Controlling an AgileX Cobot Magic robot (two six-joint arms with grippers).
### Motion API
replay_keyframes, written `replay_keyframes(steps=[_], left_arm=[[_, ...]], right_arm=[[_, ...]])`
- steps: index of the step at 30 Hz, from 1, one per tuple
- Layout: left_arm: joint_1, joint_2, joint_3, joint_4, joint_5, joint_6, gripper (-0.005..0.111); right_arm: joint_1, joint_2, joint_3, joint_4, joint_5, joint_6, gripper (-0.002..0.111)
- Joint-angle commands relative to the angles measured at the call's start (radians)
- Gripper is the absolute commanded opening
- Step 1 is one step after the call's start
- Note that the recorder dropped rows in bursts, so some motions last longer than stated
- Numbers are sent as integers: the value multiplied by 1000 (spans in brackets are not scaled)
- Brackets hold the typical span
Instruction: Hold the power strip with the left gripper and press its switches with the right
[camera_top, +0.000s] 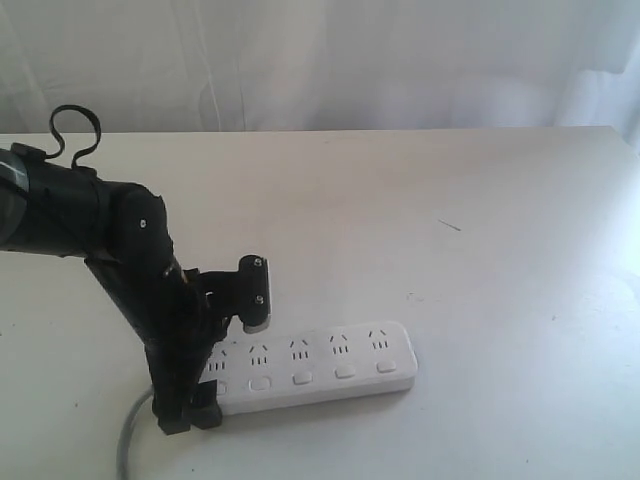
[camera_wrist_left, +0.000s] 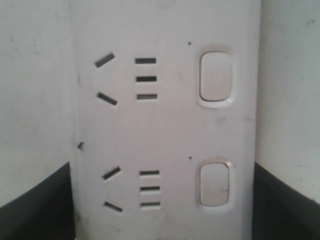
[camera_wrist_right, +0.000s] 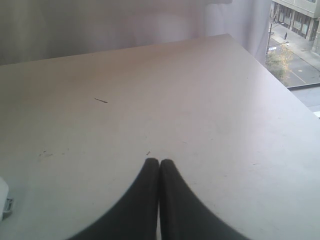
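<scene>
The white power strip (camera_top: 330, 365) lies near the table's front, with its grey cord (camera_top: 128, 440) leaving its left end. My left gripper (camera_top: 228, 365) straddles that left end, one finger (camera_top: 256, 300) behind the strip and the other in front. In the left wrist view both black fingers (camera_wrist_left: 40, 205) press against the long edges of the power strip (camera_wrist_left: 170, 125). Two switches (camera_wrist_left: 215, 76) show there beside their sockets. The row of switches (camera_top: 302, 378) runs along the front edge. My right gripper (camera_wrist_right: 159, 162) is shut and empty above bare table, outside the exterior view.
The white table (camera_top: 450, 200) stretches behind and to the right of the strip. A white curtain (camera_top: 320, 60) hangs behind it. A small dark mark (camera_top: 449, 225) lies on the tabletop. The right wrist view shows the table's far corner (camera_wrist_right: 230, 36) and a window.
</scene>
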Motion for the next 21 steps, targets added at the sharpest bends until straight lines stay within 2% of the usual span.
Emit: replay_keyframes(steps=[1,12,21], left_arm=[[-2,8,4,-87,0,19,0],[-2,8,4,-92,1,47,0],[-4,8,4,-92,17,279,0]], right_arm=[[-6,-5,4,-3,-1,0,0],[-6,-5,4,-15,-13,-28,0],[-6,-5,4,-15,-233,-39,0]])
